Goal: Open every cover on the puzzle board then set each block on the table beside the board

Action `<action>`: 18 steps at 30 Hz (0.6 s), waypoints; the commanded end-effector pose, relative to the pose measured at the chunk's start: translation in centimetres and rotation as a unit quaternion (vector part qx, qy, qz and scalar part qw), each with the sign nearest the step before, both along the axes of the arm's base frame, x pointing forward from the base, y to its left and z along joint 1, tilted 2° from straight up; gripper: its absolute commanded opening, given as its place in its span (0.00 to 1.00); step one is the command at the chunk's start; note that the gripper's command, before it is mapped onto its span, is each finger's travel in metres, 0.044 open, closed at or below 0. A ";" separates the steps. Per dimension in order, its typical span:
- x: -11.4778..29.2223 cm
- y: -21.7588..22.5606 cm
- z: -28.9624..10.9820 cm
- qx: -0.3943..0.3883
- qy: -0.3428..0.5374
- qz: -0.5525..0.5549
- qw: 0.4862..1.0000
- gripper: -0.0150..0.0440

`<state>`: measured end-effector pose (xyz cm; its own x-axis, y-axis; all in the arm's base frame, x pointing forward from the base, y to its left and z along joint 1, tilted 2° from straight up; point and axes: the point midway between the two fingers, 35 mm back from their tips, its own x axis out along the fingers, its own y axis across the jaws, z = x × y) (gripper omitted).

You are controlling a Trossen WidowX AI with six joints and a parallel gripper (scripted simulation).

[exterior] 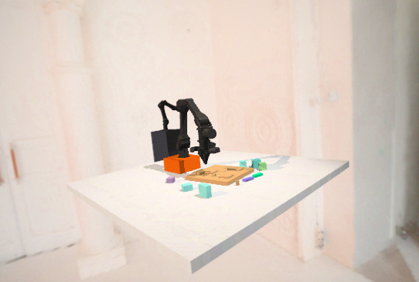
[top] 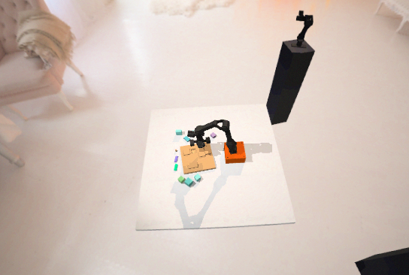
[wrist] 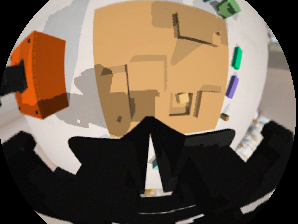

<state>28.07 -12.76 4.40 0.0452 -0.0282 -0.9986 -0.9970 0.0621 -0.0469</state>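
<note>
The tan puzzle board (top: pixel 207 165) (exterior: pixel 231 178) (wrist: pixel 120 30) lies on the white table, left of the arm's orange base (top: pixel 234 153) (exterior: pixel 181 163) (wrist: pixel 41 76). Its covers show as raised tan plates; their positions are too small to tell. My gripper (top: pixel 200 145) (exterior: pixel 207 160) (wrist: pixel 149 119) is shut and empty, pointing down a little above the board's upper edge in the top view. Several blocks lie on the table around the board: a teal cube (top: pixel 178 132) (exterior: pixel 205 190), a purple block (top: pixel 213 134) (exterior: pixel 170 179), a green cube (top: pixel 181 179) (exterior: pixel 263 166) (wrist: pixel 229 7), a green bar (top: pixel 175 167) (exterior: pixel 257 175) (wrist: pixel 237 56) and a purple bar (top: pixel 176 158) (exterior: pixel 248 179) (wrist: pixel 232 86).
A dark pillar (top: pixel 289 83) (exterior: pixel 163 144) carrying a camera arm stands behind the table's far corner. Two more teal cubes (top: pixel 189 182) (top: pixel 198 177) sit beside the green cube. A small brown peg (top: pixel 177 149) (exterior: pixel 237 183) lies by the board.
</note>
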 end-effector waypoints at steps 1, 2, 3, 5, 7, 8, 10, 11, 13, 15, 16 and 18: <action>-0.1 0.1 0.0 0.001 -0.001 0.009 1.000 0.25; -0.1 0.1 0.0 0.001 -0.001 0.009 1.000 0.25; -0.1 0.1 0.0 0.001 -0.001 0.009 1.000 0.25; -0.1 0.1 0.0 0.001 -0.001 0.009 1.000 0.25; -0.1 0.1 0.0 0.001 -0.001 0.009 1.000 0.25; -0.1 0.1 0.0 0.001 -0.001 0.009 1.000 0.25; -0.1 0.1 0.0 0.001 -0.001 0.009 1.000 0.25; -0.1 0.1 0.0 0.001 -0.001 0.009 1.000 0.25; -0.1 0.1 0.0 0.001 -0.001 0.009 1.000 0.25; -0.1 0.1 0.0 0.001 -0.001 0.009 1.000 0.25; -0.1 0.1 -0.1 0.001 -0.001 0.009 1.000 0.25; -0.1 0.1 -0.2 0.001 -0.001 0.009 1.000 0.25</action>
<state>27.96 -12.74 4.36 0.0463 -0.0286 -0.9985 -0.9976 0.0505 -0.0477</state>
